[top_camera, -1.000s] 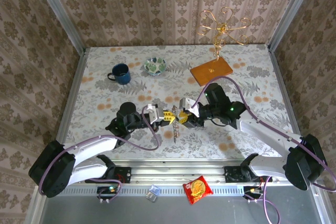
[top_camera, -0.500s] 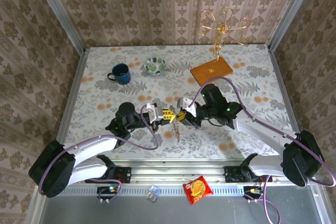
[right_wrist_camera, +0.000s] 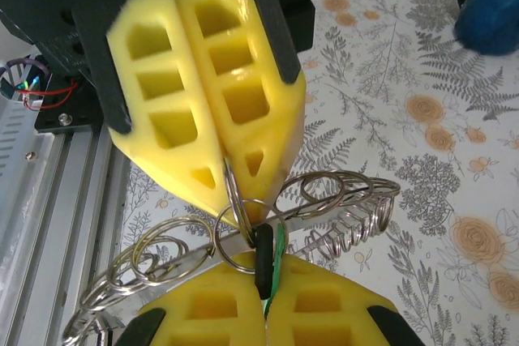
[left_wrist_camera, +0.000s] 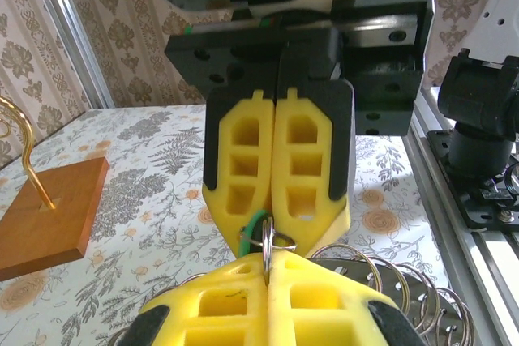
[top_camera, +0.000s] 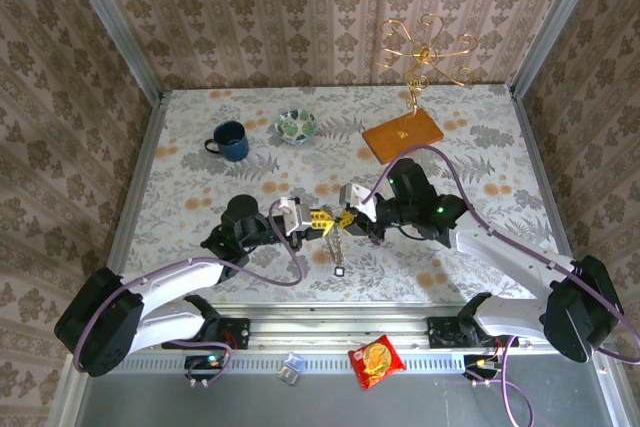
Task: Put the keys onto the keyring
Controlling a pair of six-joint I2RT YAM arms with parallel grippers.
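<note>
You've got left hand (top_camera: 321, 219) clamped on the ring (right_wrist_camera: 235, 200), right hand (top_camera: 346, 219) clamped on the green key (right_wrist_camera: 264, 258), tip to tip over the table (top_camera: 200, 182) middle; key's on the ring already, I'd judge, so letting go is what's left.

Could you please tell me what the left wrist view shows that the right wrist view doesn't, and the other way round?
The left wrist view adds the wooden base with its gold hook. The right wrist view adds the blue mug. Both share the two grippers meeting tip to tip over the floral table. The left gripper is shut on the keyring, the right gripper is shut on the green key, and a bunch of linked rings trails below.
</note>
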